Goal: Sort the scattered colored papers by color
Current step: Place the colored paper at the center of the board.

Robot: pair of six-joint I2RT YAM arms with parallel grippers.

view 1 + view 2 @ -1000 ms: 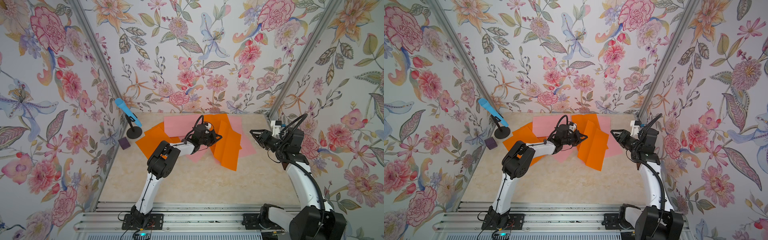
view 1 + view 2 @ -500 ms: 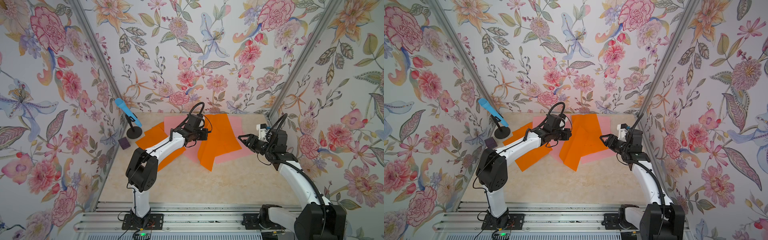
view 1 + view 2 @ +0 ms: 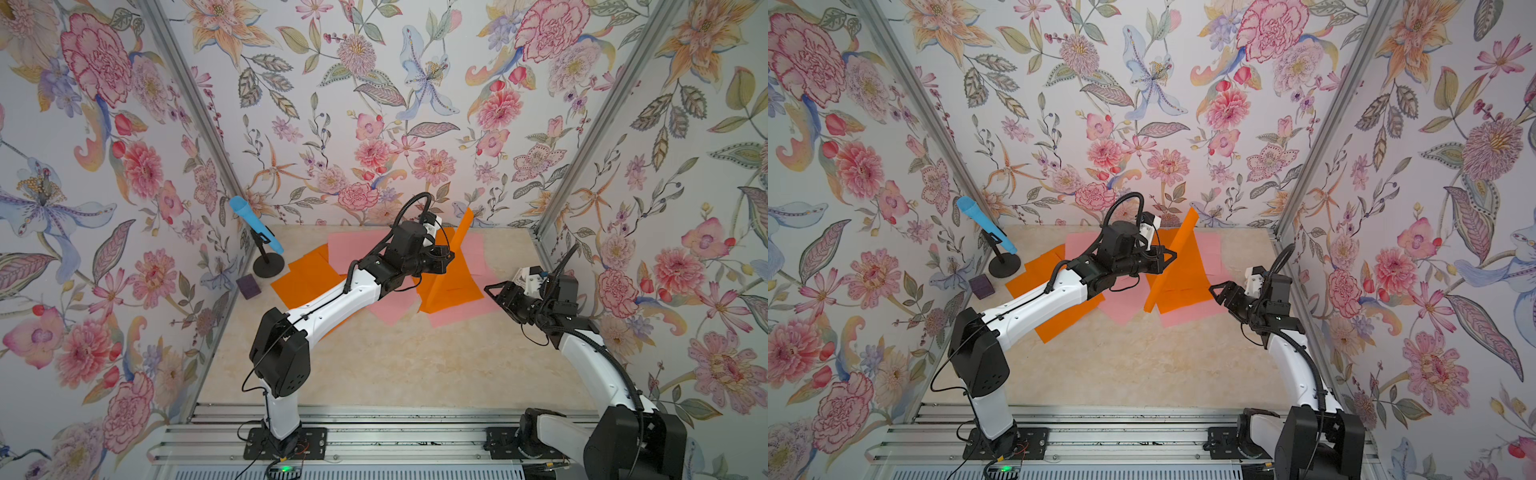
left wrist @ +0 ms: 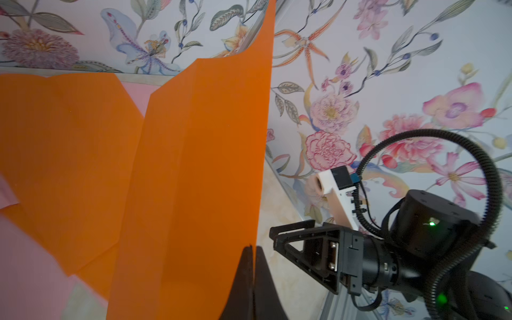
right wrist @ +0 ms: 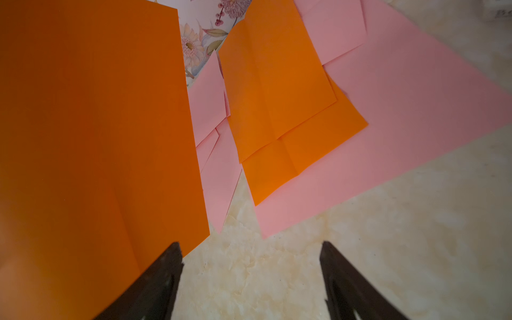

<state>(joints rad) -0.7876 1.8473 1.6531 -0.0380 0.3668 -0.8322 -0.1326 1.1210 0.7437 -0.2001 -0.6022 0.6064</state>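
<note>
While the left gripper (image 4: 252, 250), jaws together, pinches an upright orange sheet (image 4: 199, 166), the right gripper (image 5: 250, 249) gapes empty just beside it; beyond, flat orange sheets (image 5: 277, 91) overlap pink sheets (image 5: 415, 124) on the marble tabletop (image 5: 360, 263), floral walls (image 3: 374, 104) around

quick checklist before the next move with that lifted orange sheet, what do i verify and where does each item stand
1. left gripper shut on the lifted orange sheet: ok.
2. only one sheet lifted: cannot tell; its far side is hidden.
3. right gripper open and empty: ok.
4. right gripper apart from the lifted orange sheet: ok; a gap shows in the left wrist view.
5. colors separated on the table: not ok; two orange sheets lie on top of pink sheets.
</note>
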